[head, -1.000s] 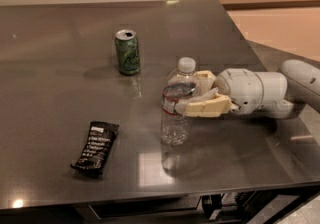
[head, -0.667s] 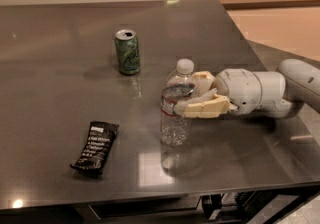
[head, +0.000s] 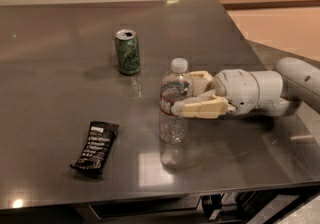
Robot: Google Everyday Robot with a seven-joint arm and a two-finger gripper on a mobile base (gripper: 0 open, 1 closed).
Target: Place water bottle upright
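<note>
Horizontally outstretched arm (head: pixel 260 92), wrist level, tool (head: pixel 184 93) opening around the upright water bottle (head: pixel 173 125) at its middle.

table (head: pixel 60 43): can (head: pixel 127 52) behind water bottle (head: pixel 172 123) | jaws around it | bar (head: pixel 96 148) front-left

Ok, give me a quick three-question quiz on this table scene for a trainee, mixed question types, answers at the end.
1. True or false: the water bottle lies on its side on the table.
2. The gripper reaches in from the right. What is it releasing? A: green can. B: black wrapper. C: water bottle.
3. Fill in: the bottle's cap is ___.
Key: 1 false, it stands upright. 2 C, the fingers are opening around it at the label. 3 white.
</note>
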